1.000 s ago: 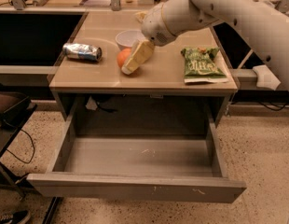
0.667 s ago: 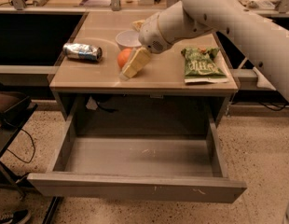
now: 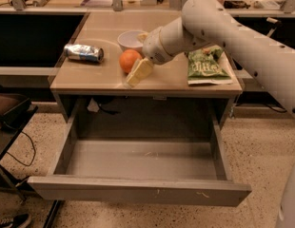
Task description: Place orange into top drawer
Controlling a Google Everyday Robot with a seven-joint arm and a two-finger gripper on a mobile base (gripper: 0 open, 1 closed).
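Note:
The orange sits on the beige tabletop, just in front of a white bowl. My gripper is right beside the orange on its right, low over the table. One pale finger points down to the table's front edge and the other shows behind, near the bowl. The jaws stand wide apart and hold nothing. The top drawer is pulled fully out below the table, its grey inside bare.
A crushed silver can lies at the table's left. A green snack bag lies at the right, under my arm. A dark chair and cables stand on the floor at the left.
The front finger has swung down toward the table's front edge, uncovering more of the orange. The orange, bowl and drawer have stayed in place.

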